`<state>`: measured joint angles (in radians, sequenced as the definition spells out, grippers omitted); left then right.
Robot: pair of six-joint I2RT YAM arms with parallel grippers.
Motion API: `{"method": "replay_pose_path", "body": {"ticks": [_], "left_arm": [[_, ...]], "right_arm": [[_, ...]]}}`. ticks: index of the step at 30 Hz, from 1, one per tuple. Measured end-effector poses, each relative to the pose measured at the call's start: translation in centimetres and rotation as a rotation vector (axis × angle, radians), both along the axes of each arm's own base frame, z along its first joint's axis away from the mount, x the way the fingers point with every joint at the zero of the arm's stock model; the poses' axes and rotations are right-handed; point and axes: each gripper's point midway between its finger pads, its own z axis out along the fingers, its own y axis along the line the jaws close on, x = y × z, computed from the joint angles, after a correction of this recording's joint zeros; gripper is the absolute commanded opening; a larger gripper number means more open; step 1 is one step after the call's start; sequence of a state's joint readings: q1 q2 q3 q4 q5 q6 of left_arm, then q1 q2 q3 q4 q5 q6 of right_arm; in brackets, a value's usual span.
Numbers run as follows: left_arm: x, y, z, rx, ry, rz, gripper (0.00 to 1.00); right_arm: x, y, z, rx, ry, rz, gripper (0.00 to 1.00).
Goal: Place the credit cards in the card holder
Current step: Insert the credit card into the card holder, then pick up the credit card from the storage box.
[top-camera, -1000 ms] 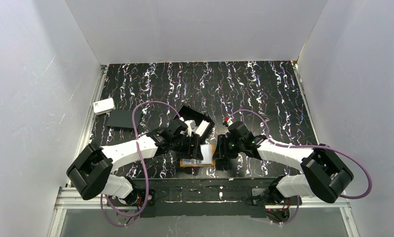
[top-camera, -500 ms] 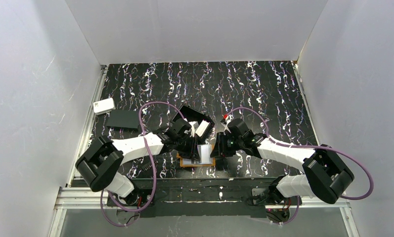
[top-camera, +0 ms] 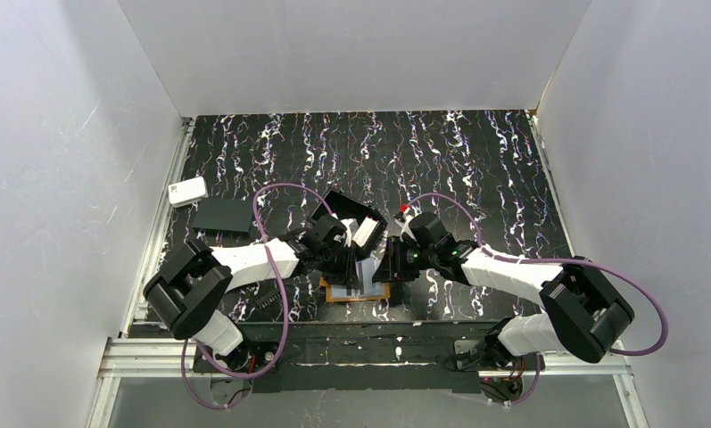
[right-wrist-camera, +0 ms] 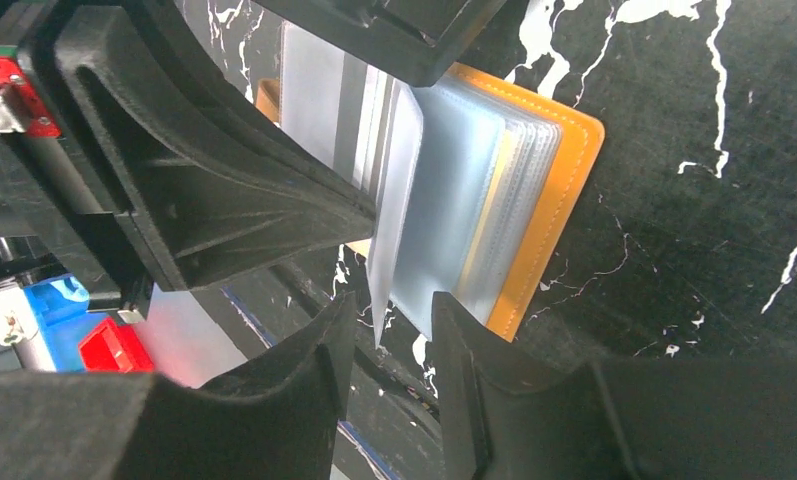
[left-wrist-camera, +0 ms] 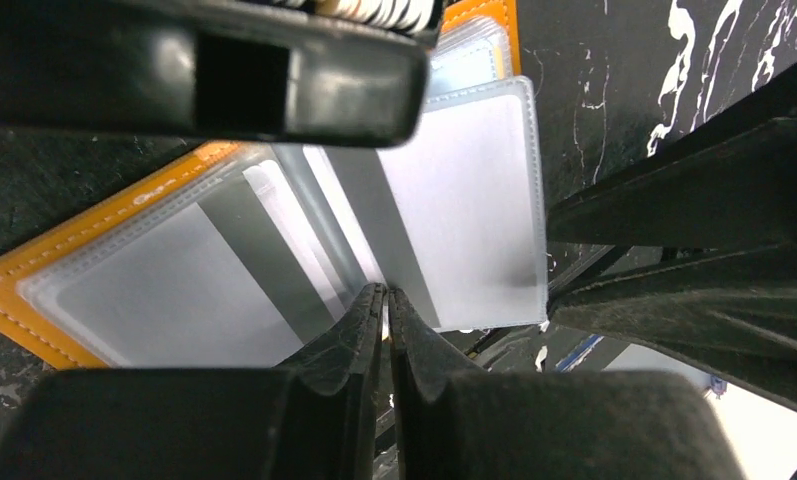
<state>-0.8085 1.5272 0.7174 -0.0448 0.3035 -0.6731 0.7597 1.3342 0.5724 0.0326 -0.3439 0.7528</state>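
Pinching from nine o'clock, the left gripper [left-wrist-camera: 384, 292] is closed on a thin, pale see-through pocket leaf [right-wrist-camera: 399, 200] of the small orange-tan leather-like bifold card holder [top-camera: 356, 294], which lies open at six o'clock on the black marbled table [top-camera: 476, 152]. The leaves look light, floppy and slick, best held by their edges. At three o'clock, the right gripper [right-wrist-camera: 392, 320] stands parted astride a leaf's edge.
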Motion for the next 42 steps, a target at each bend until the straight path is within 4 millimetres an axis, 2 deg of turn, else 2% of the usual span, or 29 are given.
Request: {"method": "replay_pose_path", "body": {"ticks": [10, 14, 19, 23, 28, 32, 36, 38, 42], "left_arm": [[0.0, 0.1, -0.9, -0.001, 0.006, 0.005, 0.05], [0.0, 0.0, -0.9, -0.005, 0.007, 0.003, 0.04], [-0.1, 0.0, -0.9, -0.008, 0.008, 0.001, 0.04], [-0.1, 0.0, -0.9, -0.008, 0.009, 0.001, 0.04], [0.0, -0.2, -1.0, -0.014, 0.012, -0.003, 0.04], [0.0, -0.3, -1.0, -0.016, 0.012, -0.004, 0.04], [-0.1, -0.3, -0.9, -0.017, 0.012, -0.004, 0.04], [-0.1, -0.3, -0.9, -0.017, 0.012, -0.004, 0.07], [-0.2, -0.1, -0.5, -0.016, 0.011, 0.000, 0.17]], "right_arm": [[0.0, 0.4, -0.2, 0.012, 0.013, 0.003, 0.45], [0.0, 0.5, -0.2, 0.016, 0.021, 0.005, 0.54], [0.0, 0.0, -0.4, -0.015, 0.006, 0.000, 0.59], [0.3, 0.0, 0.5, -0.014, -0.031, 0.006, 0.56], [0.4, 1.1, 1.9, 0.011, -0.063, 0.029, 0.52], [0.0, 1.6, 1.6, 0.014, -0.057, 0.048, 0.51], [-0.2, 2.1, 0.7, 0.008, -0.037, 0.062, 0.44], [-0.3, 2.4, 0.5, 0.016, -0.026, 0.068, 0.40], [-0.2, 3.0, 1.0, 0.047, -0.027, 0.066, 0.40]]}}
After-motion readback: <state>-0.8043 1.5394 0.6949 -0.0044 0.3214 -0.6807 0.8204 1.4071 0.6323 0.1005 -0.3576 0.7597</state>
